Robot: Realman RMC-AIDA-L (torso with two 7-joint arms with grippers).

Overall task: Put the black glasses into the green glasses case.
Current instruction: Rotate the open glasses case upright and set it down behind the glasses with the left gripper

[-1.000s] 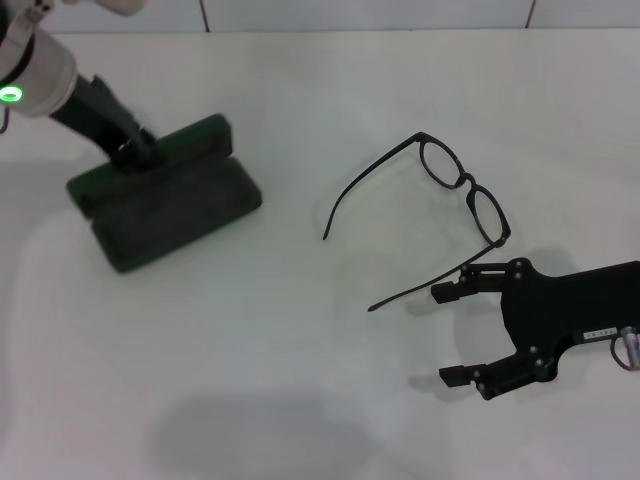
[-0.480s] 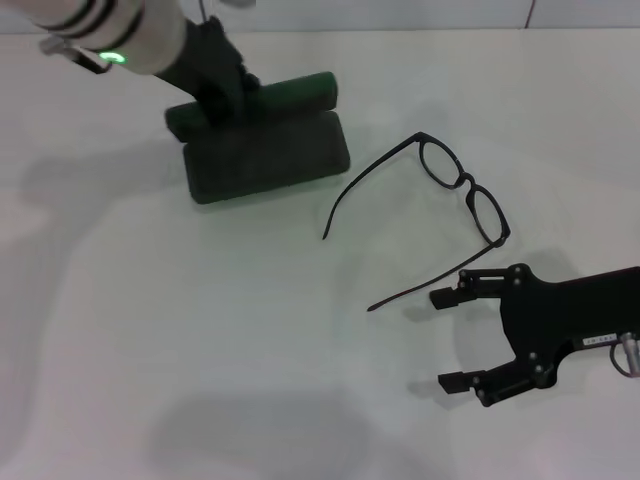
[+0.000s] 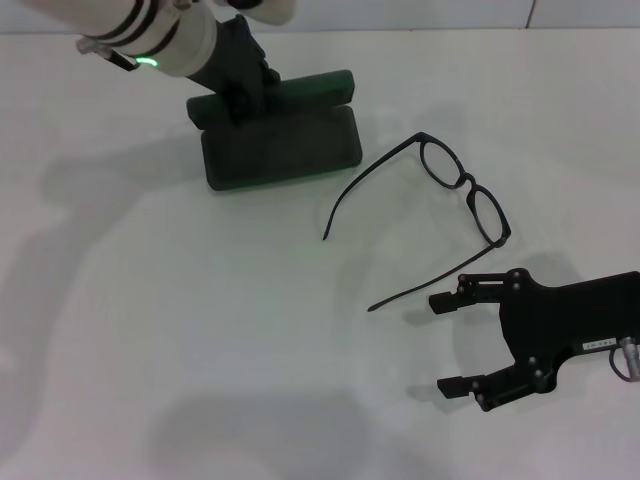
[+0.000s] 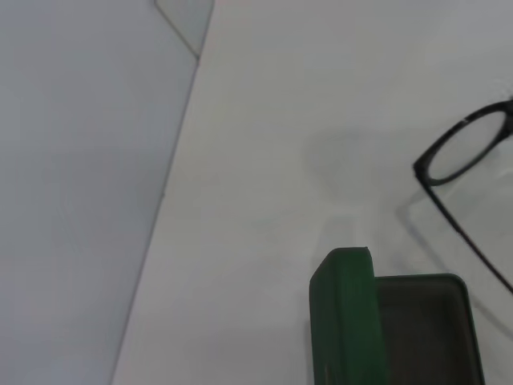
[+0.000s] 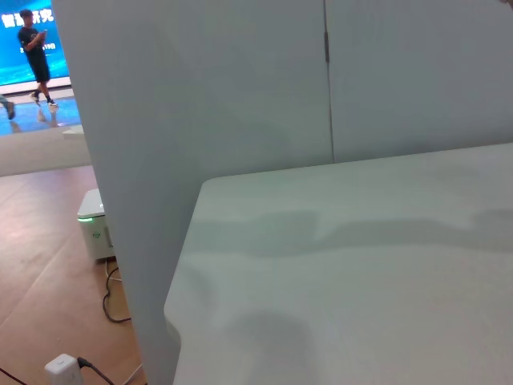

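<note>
From the head view we find the left gripper [image 3: 243,88] left of centre over the white table [image 3: 200,330], clamped on the raised lid of the green glasses case [image 3: 282,148]. Its fingertips are buried against the lid's edge, so we cannot make them out one by one, and the arm above is cut off by the frame. The case stands open, dark green with rounded corners, its dull grey-green lining facing up. In the left wrist view only a corner of the case [image 4: 385,321] shows, with the lid seen edge-on; we cannot read any lettering there.

Just right of the case lie the black glasses [image 3: 440,205], resting on the table, apart from the case. The frame is thin, the two lenses oval and clear, the long temples spread open and curving toward us. One lens and part of a temple [image 4: 465,152] appear in the left wrist view.

Farther right, the right gripper [image 3: 447,342] hovers near the nearer temple tip, jaws spread wide, holding nothing.
</note>
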